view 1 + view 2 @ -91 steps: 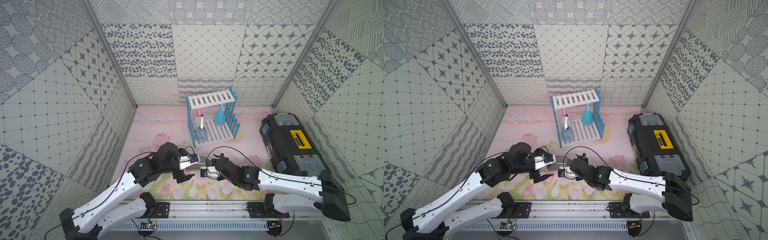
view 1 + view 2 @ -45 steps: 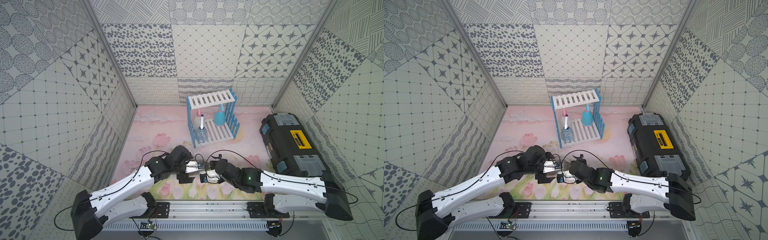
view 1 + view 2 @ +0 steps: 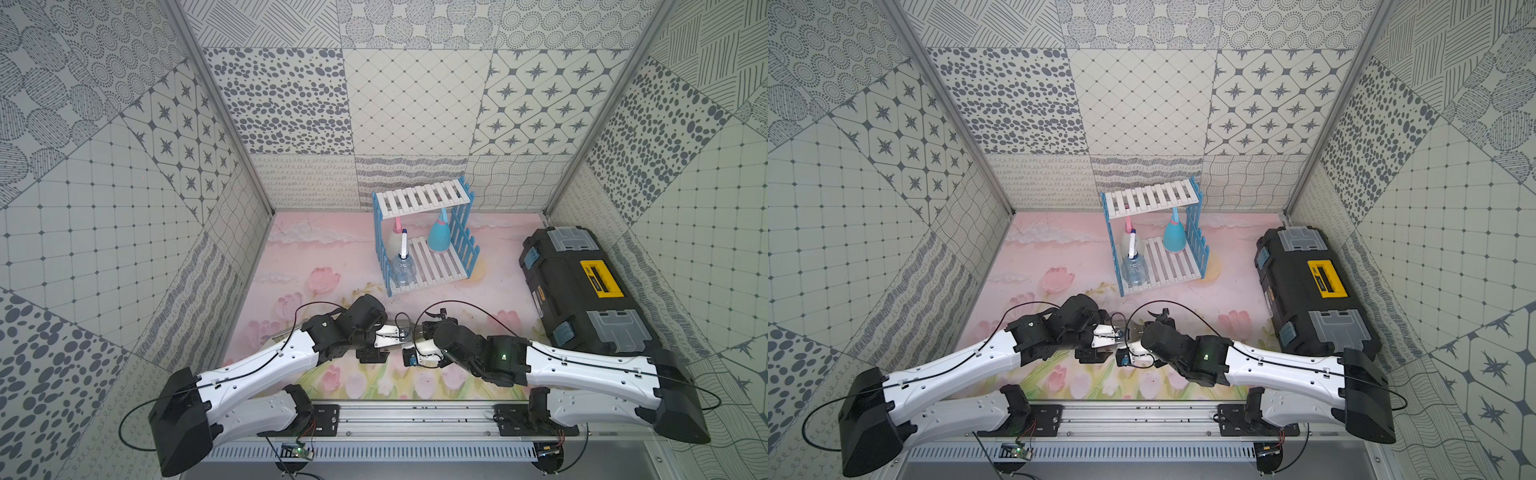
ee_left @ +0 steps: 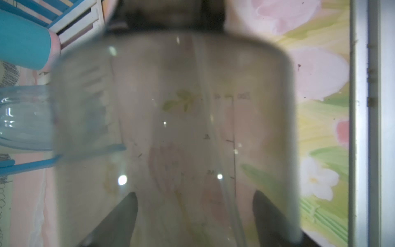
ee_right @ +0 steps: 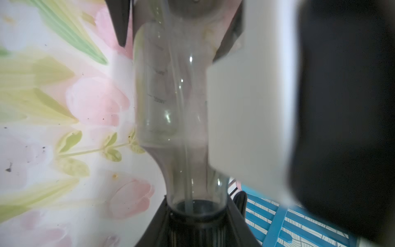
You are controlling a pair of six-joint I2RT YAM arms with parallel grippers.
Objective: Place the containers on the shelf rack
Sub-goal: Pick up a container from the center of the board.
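Our left hand [image 4: 195,205] has reached the smoky-grey see-through spray bottle [image 4: 175,107] the right hand [image 5: 196,211] grips; left's hold unclear. Seems light, slick: we'd clasp mid-body.

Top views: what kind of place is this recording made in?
Probably a staged robot test booth, not a home: patterned grey-and-white panel walls, a printed pink floral mat, and a bare aluminium mounting rail along the front.
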